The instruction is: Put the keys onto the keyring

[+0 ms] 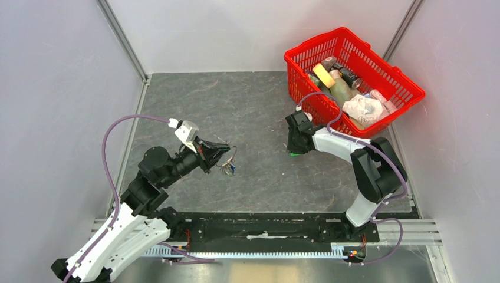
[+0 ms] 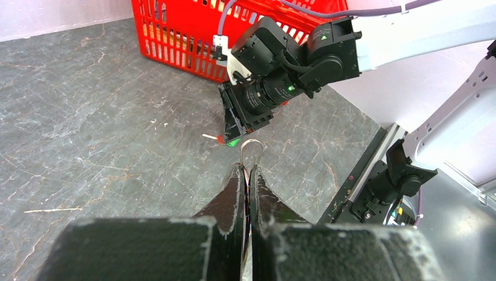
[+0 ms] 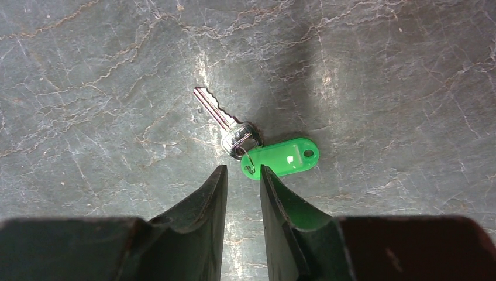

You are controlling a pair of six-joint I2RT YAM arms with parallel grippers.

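Observation:
My left gripper (image 1: 226,152) is shut on the thin silver keyring (image 2: 252,150), whose loop sticks out past the fingertips (image 2: 237,175). In the top view a small bunch of keys (image 1: 229,168), blue and dark, hangs from it well above the table. A silver key (image 3: 221,116) joined to a bright green plastic tag (image 3: 283,158) lies flat on the table. My right gripper (image 3: 241,171) points down right over it, narrowly open and empty, with its tips at the tag's near end. The right gripper also shows in the left wrist view (image 2: 237,126), above the green tag (image 2: 234,142).
A red basket (image 1: 407,85) holding bottles, tape and crumpled cloth stands at the back right, close behind the right arm. Grey walls close in the table on the left, back and right. A black rail (image 1: 265,227) runs along the near edge.

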